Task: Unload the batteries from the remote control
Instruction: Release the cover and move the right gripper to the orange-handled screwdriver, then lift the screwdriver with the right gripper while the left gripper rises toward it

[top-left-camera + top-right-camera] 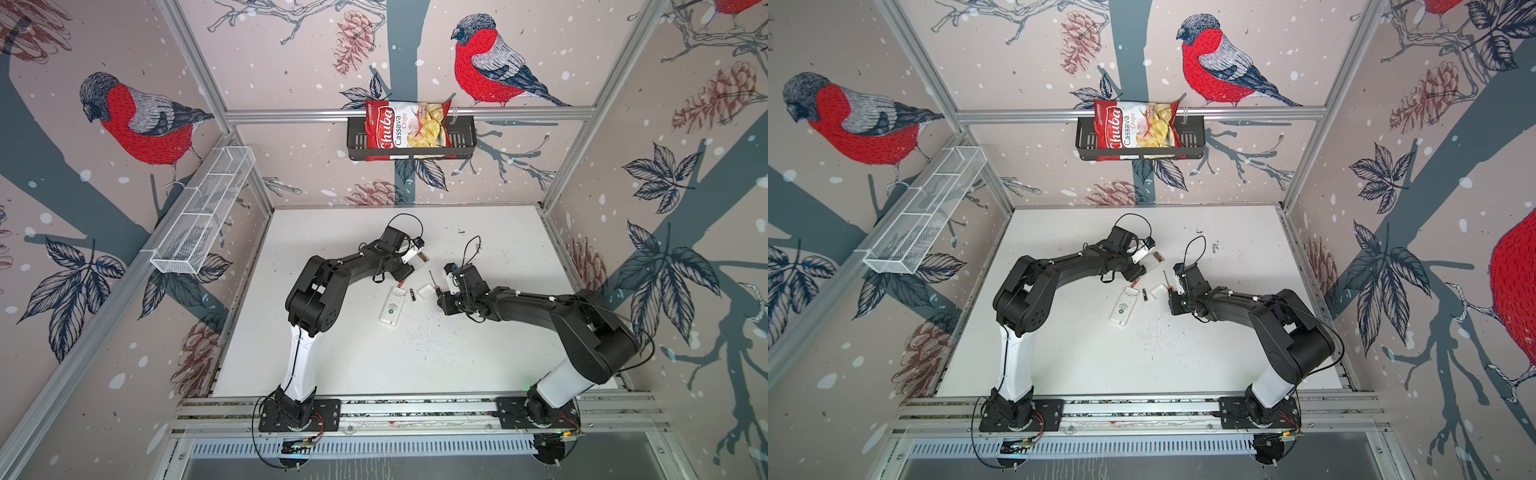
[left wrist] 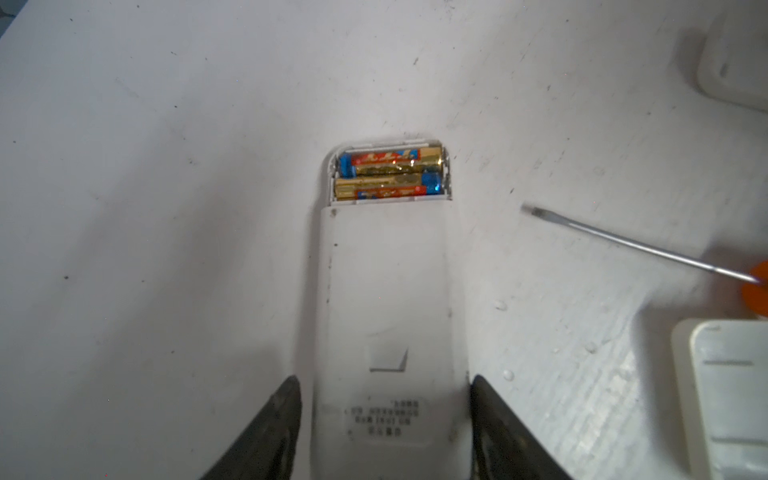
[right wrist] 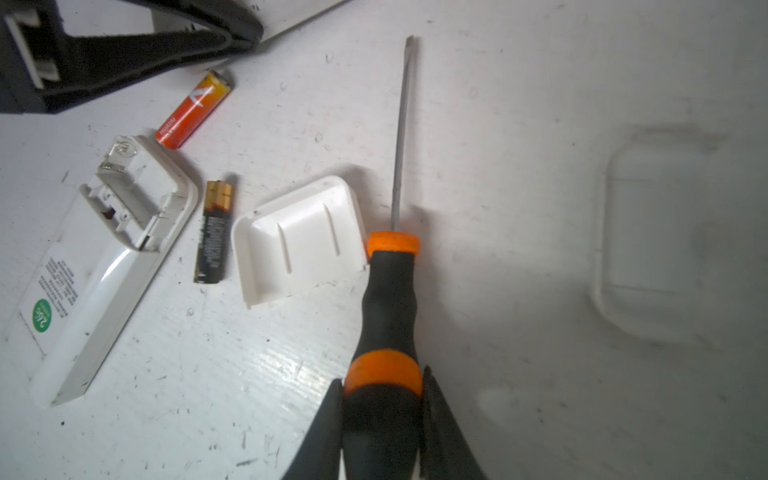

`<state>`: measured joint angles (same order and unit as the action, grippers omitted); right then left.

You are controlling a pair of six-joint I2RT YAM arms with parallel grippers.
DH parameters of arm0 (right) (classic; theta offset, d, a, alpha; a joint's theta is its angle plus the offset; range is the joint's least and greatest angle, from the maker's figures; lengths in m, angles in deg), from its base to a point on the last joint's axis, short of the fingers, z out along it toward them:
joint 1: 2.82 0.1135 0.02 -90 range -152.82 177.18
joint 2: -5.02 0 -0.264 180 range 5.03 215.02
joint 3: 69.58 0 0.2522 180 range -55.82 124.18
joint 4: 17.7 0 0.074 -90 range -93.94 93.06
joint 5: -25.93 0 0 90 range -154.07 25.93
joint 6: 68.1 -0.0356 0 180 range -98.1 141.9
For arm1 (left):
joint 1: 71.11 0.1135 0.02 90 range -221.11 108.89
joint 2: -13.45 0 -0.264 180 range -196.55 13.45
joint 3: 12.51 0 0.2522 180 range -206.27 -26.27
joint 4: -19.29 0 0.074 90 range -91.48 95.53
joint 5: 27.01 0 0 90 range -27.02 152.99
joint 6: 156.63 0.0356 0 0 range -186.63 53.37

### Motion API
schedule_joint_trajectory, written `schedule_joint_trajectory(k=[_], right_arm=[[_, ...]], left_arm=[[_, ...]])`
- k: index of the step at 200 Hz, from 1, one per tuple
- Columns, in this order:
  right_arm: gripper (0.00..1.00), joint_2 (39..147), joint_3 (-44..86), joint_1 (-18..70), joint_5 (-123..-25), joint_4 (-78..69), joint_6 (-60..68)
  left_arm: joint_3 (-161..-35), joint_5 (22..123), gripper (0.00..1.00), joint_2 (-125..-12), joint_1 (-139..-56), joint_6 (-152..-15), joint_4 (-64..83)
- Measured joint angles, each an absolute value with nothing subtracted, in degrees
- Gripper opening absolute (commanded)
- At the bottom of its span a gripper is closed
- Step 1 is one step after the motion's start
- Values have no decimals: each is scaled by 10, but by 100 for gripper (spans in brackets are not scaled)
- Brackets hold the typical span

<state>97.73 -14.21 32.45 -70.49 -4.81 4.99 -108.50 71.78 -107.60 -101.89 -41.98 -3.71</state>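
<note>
Item: batteries, four. Two [image 2: 388, 174], gold with blue ends and red bands, lie side by side in the open compartment of a white remote [image 2: 386, 311]. The left hand [image 2: 385, 384] has a finger on either side of that remote's labelled end; whether they press it cannot be told. One orange battery [image 3: 194, 110] and one black battery [image 3: 215, 232] with a copper end lie loose on the tabletop [image 3: 519, 145], just beside a second remote [image 3: 95, 266] whose compartment stands uncovered. A white cover [image 3: 301, 239] lies between the black battery and the screwdriver [image 3: 390, 291]. The right hand [image 3: 382, 380] pinches the screwdriver's orange-and-black handle. A black wall basket [image 1: 461, 143] holds a red bag [image 1: 405, 124] reading "Chuba Cassava Chips". A white mesh basket [image 1: 199, 216] hangs on the side wall. The second remote bears a round green sticker [image 3: 41, 316]; the print on both remotes is too small to read.
</note>
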Motion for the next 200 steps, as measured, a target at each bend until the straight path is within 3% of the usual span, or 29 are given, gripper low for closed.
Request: schedule_joint_trajectory(k=[25, 34, 39, 114, 162, 200], right_arm=[[16, 964, -142, 324, -700, -39, 50], [14, 958, -142, 324, -696, -36, 50], [13, 955, -142, 324, -693, -35, 50], [5, 903, -135, 297, -709, -40, 71], [3, 887, -114, 282, -784, -63, 106], [1, 881, -93, 283, -844, -76, 148]], left_arm=[[-1074, 718, 81, -1061, -1017, -426, -38], [-1070, 717, 95, -1050, -1017, -429, -37], [-1068, 717, 97, -1045, -1016, -432, -36], [-925, 719, 97, -862, -1003, -562, 125], [-826, 712, 95, -779, -1000, -685, 245], [-735, 651, 91, -706, -1000, -806, 320]])
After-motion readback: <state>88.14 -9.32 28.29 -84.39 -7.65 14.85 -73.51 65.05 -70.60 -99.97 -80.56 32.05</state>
